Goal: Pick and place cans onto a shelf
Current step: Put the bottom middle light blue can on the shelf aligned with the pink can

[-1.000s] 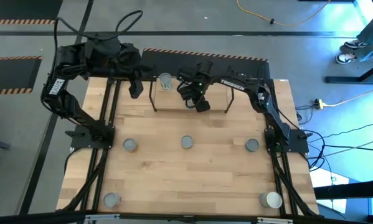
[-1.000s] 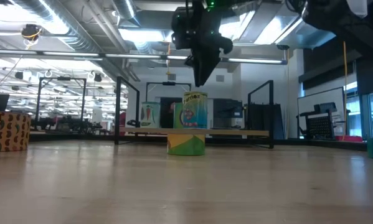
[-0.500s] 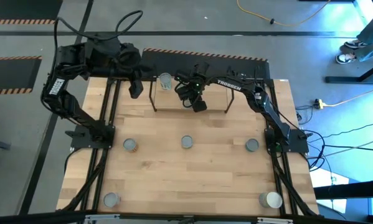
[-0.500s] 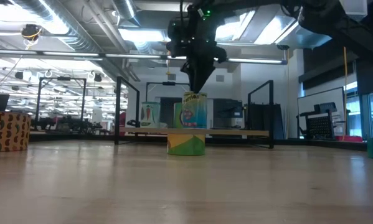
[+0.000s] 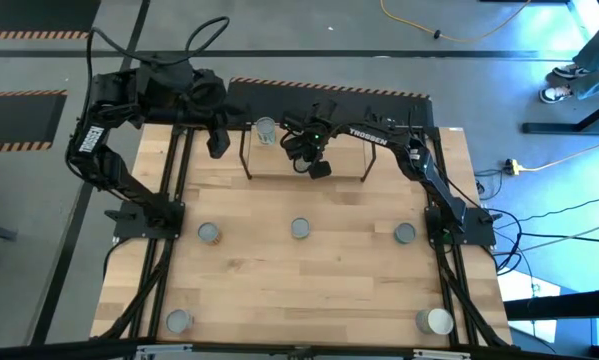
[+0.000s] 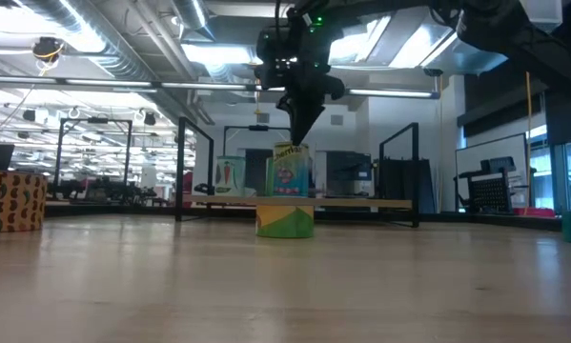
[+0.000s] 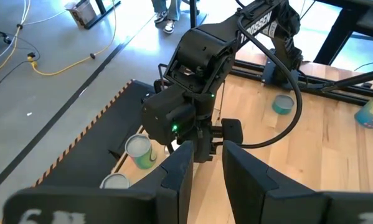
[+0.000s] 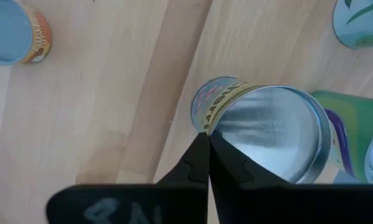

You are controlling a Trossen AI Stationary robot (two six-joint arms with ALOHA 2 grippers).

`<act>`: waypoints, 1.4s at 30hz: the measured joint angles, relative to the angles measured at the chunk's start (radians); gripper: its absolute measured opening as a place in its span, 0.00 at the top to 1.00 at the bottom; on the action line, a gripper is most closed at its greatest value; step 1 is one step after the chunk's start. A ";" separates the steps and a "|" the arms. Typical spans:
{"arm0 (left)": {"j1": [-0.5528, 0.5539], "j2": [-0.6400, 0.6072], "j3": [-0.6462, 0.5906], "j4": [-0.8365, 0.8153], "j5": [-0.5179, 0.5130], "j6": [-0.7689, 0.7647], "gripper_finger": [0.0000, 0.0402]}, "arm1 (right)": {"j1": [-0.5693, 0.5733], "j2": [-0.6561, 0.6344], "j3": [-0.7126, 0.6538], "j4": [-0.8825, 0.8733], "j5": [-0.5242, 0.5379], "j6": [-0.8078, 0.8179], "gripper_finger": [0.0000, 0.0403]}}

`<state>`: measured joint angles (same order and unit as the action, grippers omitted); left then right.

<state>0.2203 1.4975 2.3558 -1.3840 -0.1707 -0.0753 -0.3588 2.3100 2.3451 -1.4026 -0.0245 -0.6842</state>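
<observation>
Right gripper (image 6: 300, 133) fingers have just snapped together, empty, above the can (image 6: 290, 171) it left on the shelf (image 5: 279, 165) at the surface's far edge: the can still stands near the shelf's front. Left gripper (image 5: 217, 143) fingers apart, waiting nearby. Five cans remain on the surface.

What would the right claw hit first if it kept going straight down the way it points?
Probably the silver top of the can on the shelf; the shut right claw hangs just above its rim.
</observation>
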 joint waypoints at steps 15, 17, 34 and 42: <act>0.000 0.000 0.000 0.000 0.000 0.000 0.80 | -0.015 -0.057 -0.005 -0.061 0.007 0.002 1.00; 0.000 0.000 0.000 0.001 0.000 0.000 0.80 | -0.032 -0.067 -0.004 -0.062 0.008 0.003 1.00; 0.000 0.000 0.000 0.008 -0.001 0.000 0.80 | -0.218 -0.107 -0.003 -0.046 0.058 0.024 1.00; 0.000 0.000 0.000 0.008 -0.004 0.000 0.80 | -0.225 -0.107 -0.003 -0.036 0.047 0.021 1.00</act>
<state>0.2203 1.4975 2.3558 -1.3758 -0.1744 -0.0753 -0.5838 2.2032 2.3421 -1.4386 0.0227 -0.6632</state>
